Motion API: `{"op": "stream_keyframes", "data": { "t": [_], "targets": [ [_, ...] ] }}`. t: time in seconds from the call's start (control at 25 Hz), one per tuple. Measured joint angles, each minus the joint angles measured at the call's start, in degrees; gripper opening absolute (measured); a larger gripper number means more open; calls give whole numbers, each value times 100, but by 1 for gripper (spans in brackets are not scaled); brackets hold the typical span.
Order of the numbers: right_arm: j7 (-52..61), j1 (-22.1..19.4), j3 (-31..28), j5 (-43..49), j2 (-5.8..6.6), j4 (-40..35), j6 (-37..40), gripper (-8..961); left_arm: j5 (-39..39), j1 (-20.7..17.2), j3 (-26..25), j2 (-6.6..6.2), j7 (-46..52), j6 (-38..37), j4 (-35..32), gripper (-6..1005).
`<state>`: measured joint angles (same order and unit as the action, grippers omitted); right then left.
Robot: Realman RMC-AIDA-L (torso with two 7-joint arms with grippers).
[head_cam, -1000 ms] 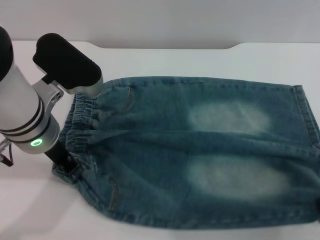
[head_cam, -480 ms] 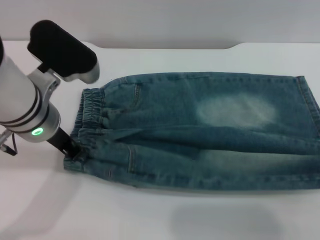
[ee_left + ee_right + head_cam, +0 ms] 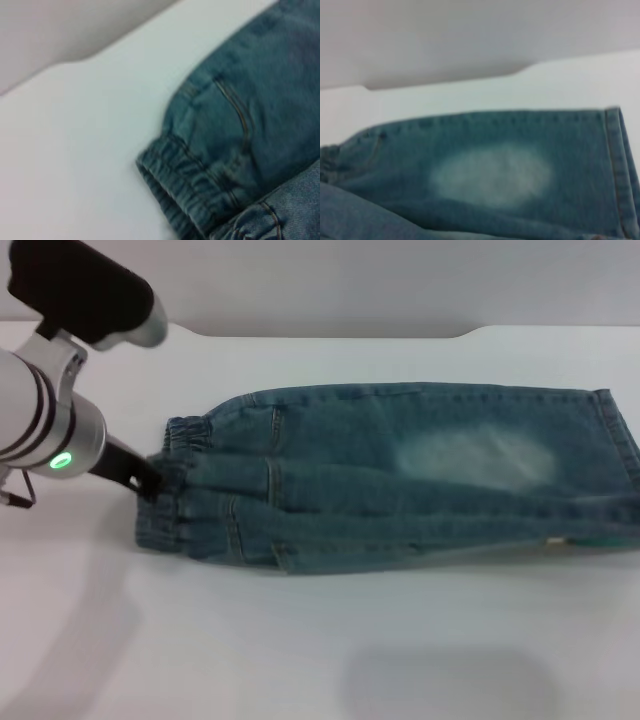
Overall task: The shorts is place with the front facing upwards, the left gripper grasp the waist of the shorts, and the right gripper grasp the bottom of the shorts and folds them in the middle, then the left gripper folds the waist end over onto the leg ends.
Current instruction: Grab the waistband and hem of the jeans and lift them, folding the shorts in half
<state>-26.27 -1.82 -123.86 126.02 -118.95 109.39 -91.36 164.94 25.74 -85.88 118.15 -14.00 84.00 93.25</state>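
Spreading under everything, a plain white tabletop [image 3: 300, 660] meets a pale wall. The black-clawed left gripper [image 3: 148, 480] pinches the gathered waist [image 3: 170, 490] of blue denim shorts [image 3: 400, 480] stretching away from it; wrist views show stitching.

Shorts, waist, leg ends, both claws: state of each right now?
Shorts: lying flat, near leg being folded over the far one.
Waist: gathered, near corner lifted by the left claw.
Left claw: shut on the waist.
Leg ends: far hem flat on the table.
Right claw: not in view.
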Motion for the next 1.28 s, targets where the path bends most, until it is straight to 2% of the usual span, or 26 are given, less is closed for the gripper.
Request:
{"op": "stream_keyframes", "data": {
  "t": [0.04,0.28,0.56,0.8,0.92,1.0,1.28],
  "targets": [
    [-22,5,-3,-63,-1,6,69,56,-2,-87,-82,-6,-16,-284,148,43],
    [-206,12,53,-300,-5,-10,570,56,-5,-140,-175,-16,-31,-686,222,41],
    [-555,88,151,-308,-13,-388,1197,57,-7,-217,-176,-12,-33,-1264,195,40],
    [-781,93,524,-225,-13,-500,1828,57,-6,-335,-152,-17,-45,-1798,156,41],
    [-910,98,684,-162,-14,-582,2132,56,-6,-335,-152,-17,-45,-1798,156,40],
    [-956,107,804,-139,-10,-672,2354,56,-42,-351,-148,-17,-50,-2194,-7,40],
    [-1113,103,975,-76,-9,-895,2807,55,-55,-326,-148,-14,-50,-2484,-238,40]
  ]
}}
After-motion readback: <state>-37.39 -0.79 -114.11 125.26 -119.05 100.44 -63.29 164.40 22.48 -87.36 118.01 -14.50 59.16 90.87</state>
